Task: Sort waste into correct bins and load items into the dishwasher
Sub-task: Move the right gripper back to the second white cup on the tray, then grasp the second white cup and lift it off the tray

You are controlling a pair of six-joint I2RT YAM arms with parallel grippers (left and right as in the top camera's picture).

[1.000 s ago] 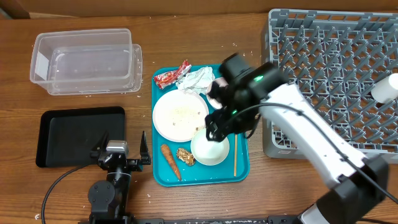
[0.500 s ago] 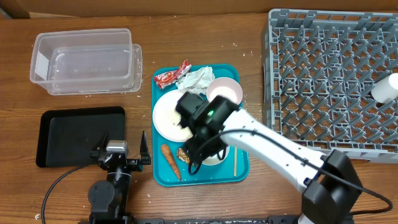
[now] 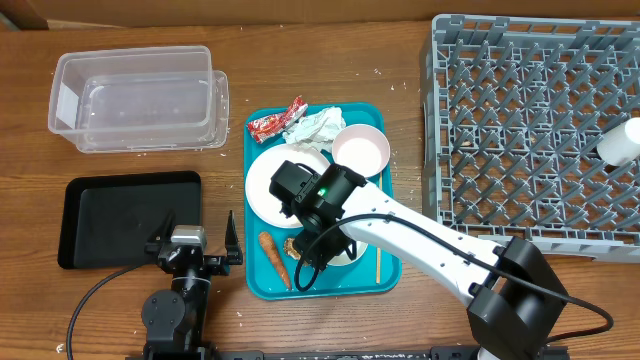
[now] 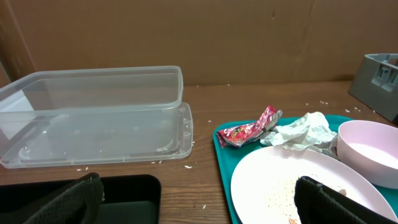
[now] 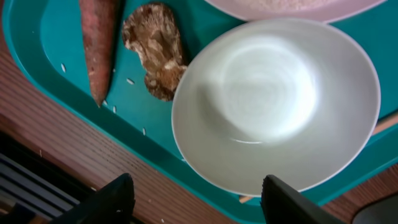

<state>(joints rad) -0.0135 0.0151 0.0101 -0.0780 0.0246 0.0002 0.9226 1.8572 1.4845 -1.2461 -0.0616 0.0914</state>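
A teal tray (image 3: 260,280) holds a white plate (image 3: 270,190), a pink bowl (image 3: 361,151), a white bowl (image 3: 352,251), a carrot (image 3: 274,259), a brown food piece (image 3: 296,249), a chopstick (image 3: 378,257), a red wrapper (image 3: 275,122) and a crumpled tissue (image 3: 316,127). My right gripper (image 3: 318,242) hangs open and empty over the tray's front. In its wrist view the right gripper (image 5: 202,205) is just past the white bowl (image 5: 280,99), with the carrot (image 5: 99,43) and the food piece (image 5: 155,50) beside the bowl. My left gripper (image 3: 195,247) is open and empty near the table's front edge.
A clear plastic bin (image 3: 135,97) stands at the back left and a black tray (image 3: 125,215) in front of it. A grey dish rack (image 3: 540,130) fills the right side, with a white object (image 3: 622,140) at its right edge.
My right arm has swung left across the tray, from over its right side to above the plate and white bowl, uncovering the pink bowl. The left arm has not moved.
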